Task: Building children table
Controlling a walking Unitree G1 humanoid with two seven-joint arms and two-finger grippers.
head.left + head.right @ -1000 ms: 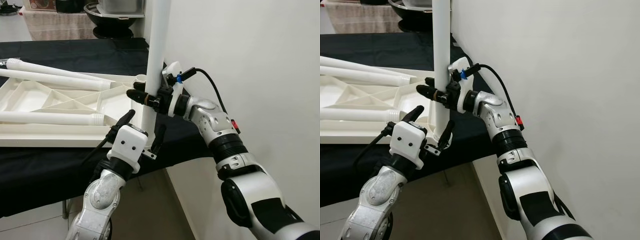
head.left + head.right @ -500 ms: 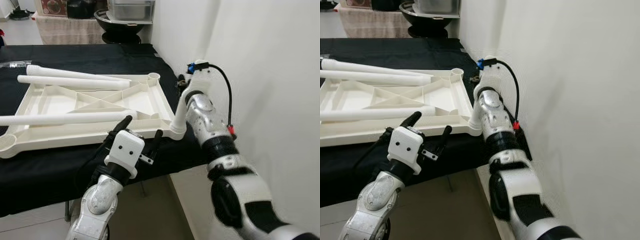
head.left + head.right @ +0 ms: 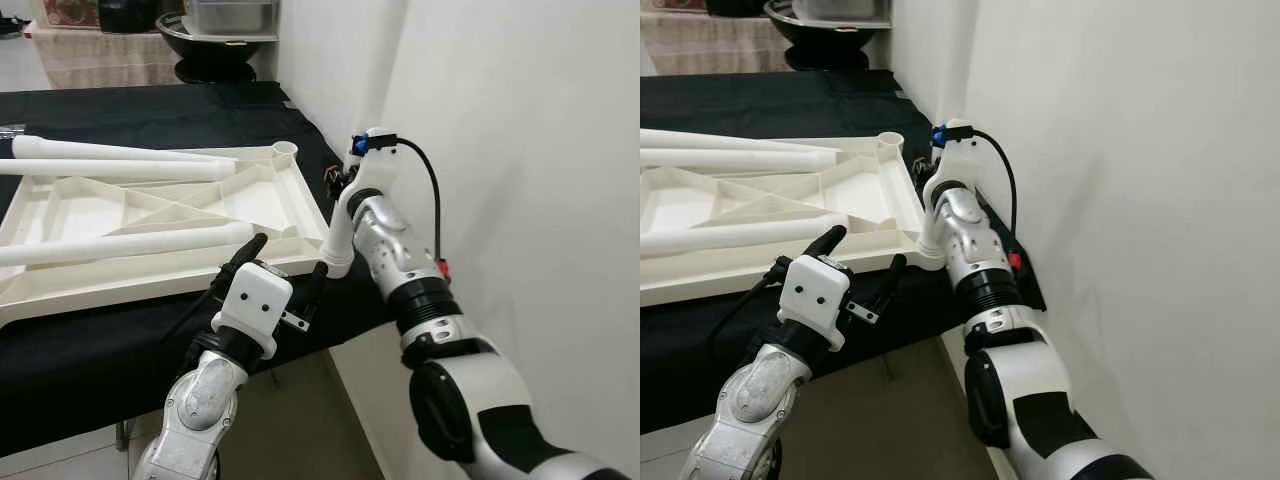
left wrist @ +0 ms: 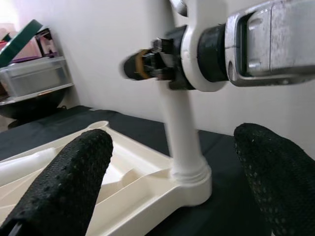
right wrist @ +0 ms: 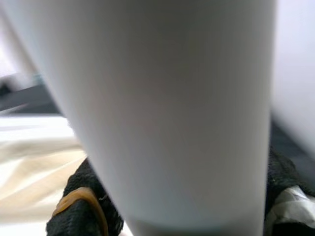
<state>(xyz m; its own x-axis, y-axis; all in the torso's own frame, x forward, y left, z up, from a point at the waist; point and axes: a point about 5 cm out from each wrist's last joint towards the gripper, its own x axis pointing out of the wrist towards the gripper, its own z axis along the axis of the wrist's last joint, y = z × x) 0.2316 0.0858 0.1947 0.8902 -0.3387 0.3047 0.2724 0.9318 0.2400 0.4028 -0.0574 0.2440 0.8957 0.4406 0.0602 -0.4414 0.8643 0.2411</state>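
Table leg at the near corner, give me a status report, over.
Right gripper shut on the leg, which stands in the tabletop's near corner socket. Left gripper open, just short of it. Wall close beside.

table leg point(image 5: 162, 108) blurred, ends cut off

My head views are bright and even, with soft shadow at 6 o'clock under the counter point(image 3: 90, 350). My right wrist view is blurred; the white leg point(image 5: 167, 108) is out of focus.
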